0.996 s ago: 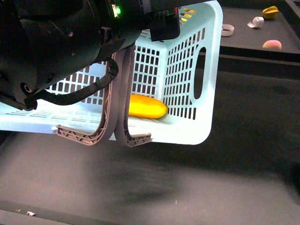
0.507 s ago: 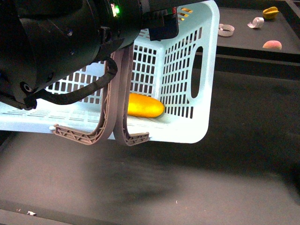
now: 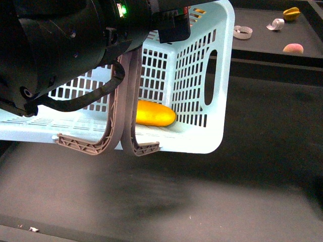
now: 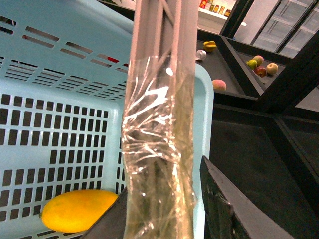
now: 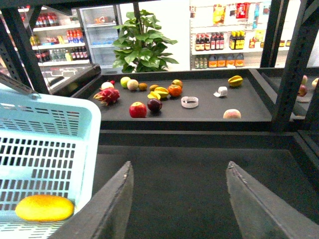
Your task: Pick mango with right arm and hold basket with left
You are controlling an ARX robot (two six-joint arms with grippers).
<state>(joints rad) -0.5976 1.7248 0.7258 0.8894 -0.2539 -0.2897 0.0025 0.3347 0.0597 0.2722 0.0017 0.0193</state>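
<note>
One mango (image 3: 155, 114); one basket (image 3: 222, 75); two swing handles (image 3: 116, 117); one potted plant (image 5: 142, 42).

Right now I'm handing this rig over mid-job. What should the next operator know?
Left gripper: shut on the basket's taped handle; the basket hangs tilted.
Right gripper: closing, empty, outside the basket.
Mango: lying inside the basket.
Done: mango in, basket held.
Left: probably only to keep the hold steady; the right arm carries nothing.
</note>
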